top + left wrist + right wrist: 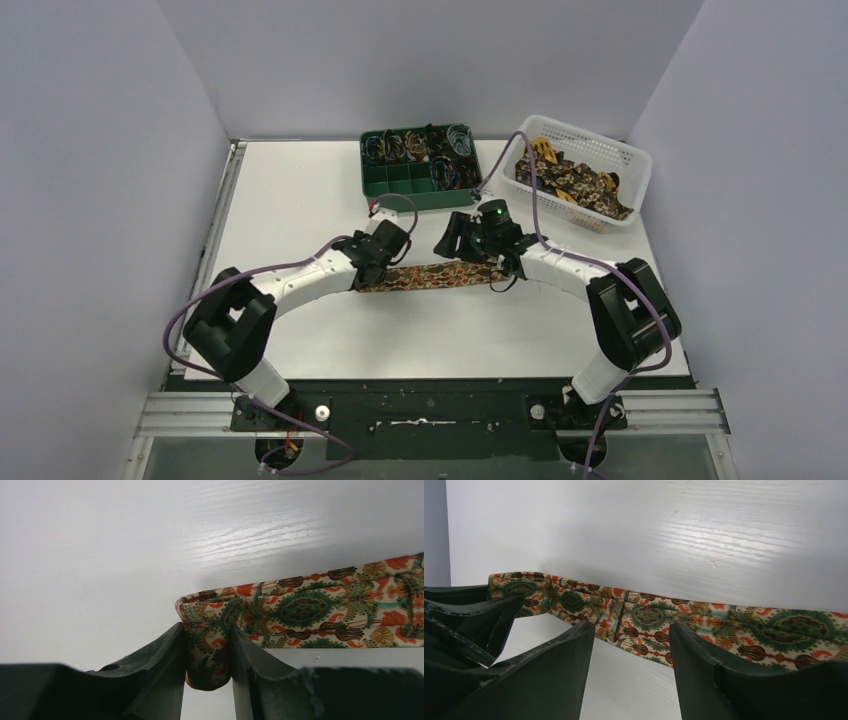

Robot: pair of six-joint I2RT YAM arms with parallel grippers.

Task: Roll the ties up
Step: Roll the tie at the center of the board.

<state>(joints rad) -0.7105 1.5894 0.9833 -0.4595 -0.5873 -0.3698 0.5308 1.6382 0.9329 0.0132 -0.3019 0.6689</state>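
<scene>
One tie, a strip in a green, orange and cream print, lies flat across the middle of the table. My left gripper is at its left end and partly open around the end, which is folded over into a small loop between the fingers. The rest of the tie runs off to the right on the table. My right gripper hovers over the strip further right. Its jaws stand open with bare table between them and the tie just past the tips.
A green divided box with coiled items stands at the back centre. A white basket with more patterned ties is at the back right. Grey walls close in both sides. The left arm's fingers show at the left of the right wrist view.
</scene>
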